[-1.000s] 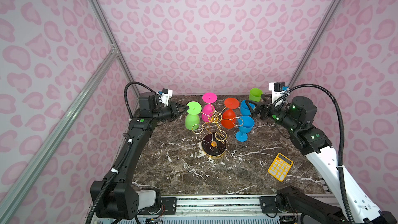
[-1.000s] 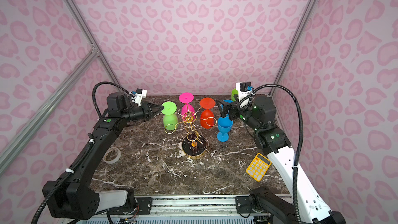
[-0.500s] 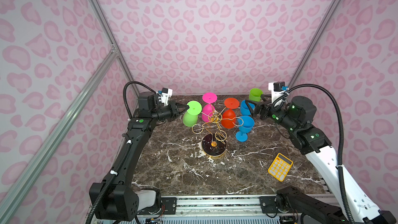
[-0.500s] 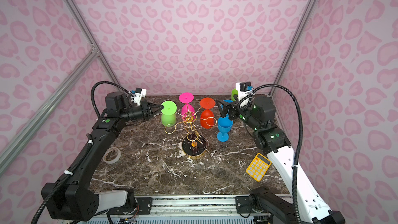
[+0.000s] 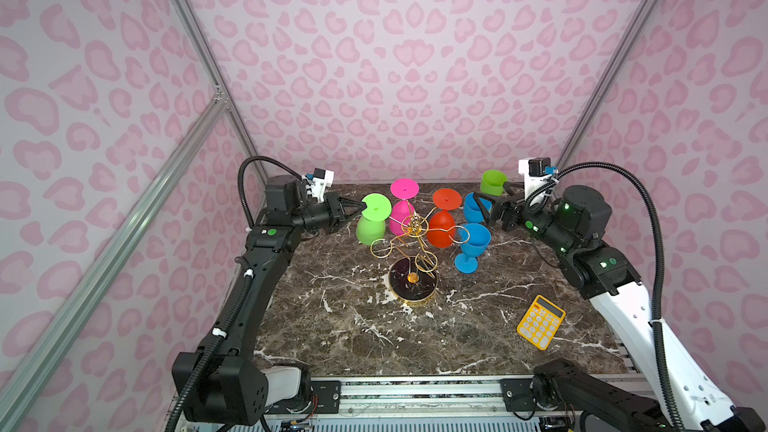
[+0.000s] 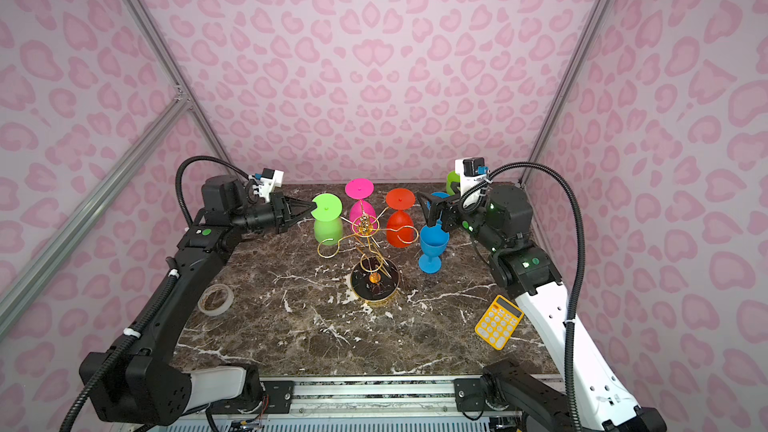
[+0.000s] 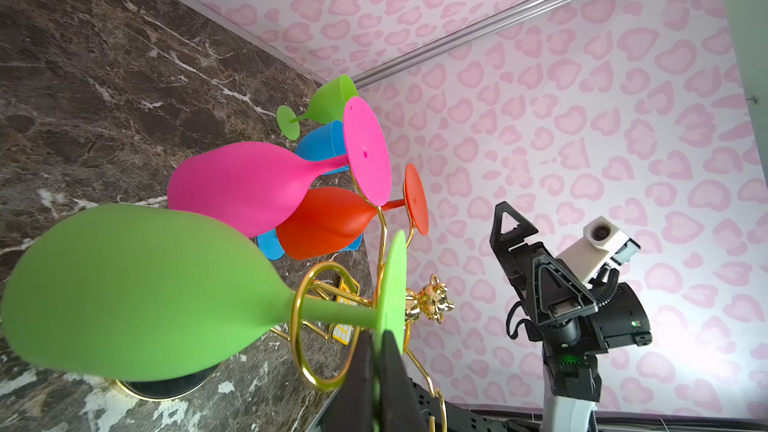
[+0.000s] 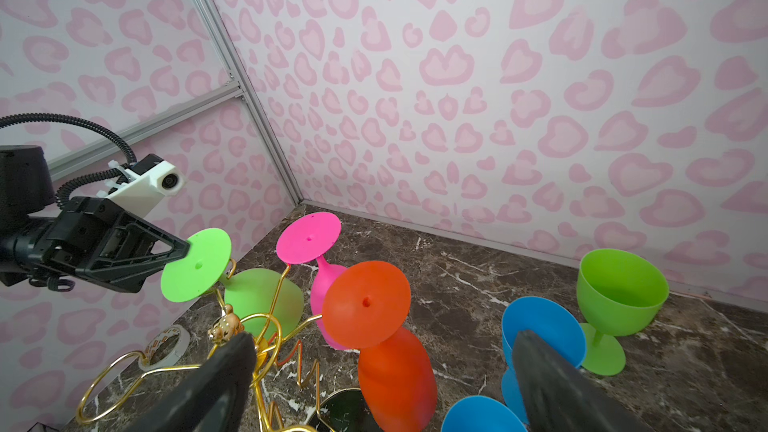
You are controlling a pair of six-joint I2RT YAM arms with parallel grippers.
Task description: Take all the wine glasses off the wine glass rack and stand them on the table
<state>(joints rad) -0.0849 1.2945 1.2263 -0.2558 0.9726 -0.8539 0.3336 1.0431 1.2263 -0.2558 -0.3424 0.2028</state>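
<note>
Left gripper (image 7: 377, 347): jaws closed on the rim of the foot disc of the green wine glass (image 7: 137, 292), pinching it edge-on, as the left wrist view shows. The glass hangs bowl-down on the wine glass rack (image 5: 413, 284), left of centre in both top views. Its stem passes through a gold wire loop (image 7: 296, 317) and its foot rests above the loop. A pink glass (image 5: 401, 211) and a red glass (image 5: 441, 230) hang the same way on neighbouring arms, just right of the green one. Right gripper (image 5: 490, 198): jaws spread wide, holding nothing, hovering right of the rack beside two blue glasses (image 5: 473, 243) that stand on the marble table (image 5: 353, 326). A green goblet (image 5: 492, 182) stands at the back right, and a yellow calculator (image 5: 540, 322) lies at lower right, well apart from the rack.

Step in hand, as I judge it: grasp made, withdrawal just begun, though the stem still sits inside the loop. The next move calls for drawing the glass sideways toward the right of the frame, out through the loop's open side, with the foot kept level and lifted just clear of the wire. I cannot tell from here which way the loop opens. Risks are dragging the light rack along or knocking the pink glass.
</note>
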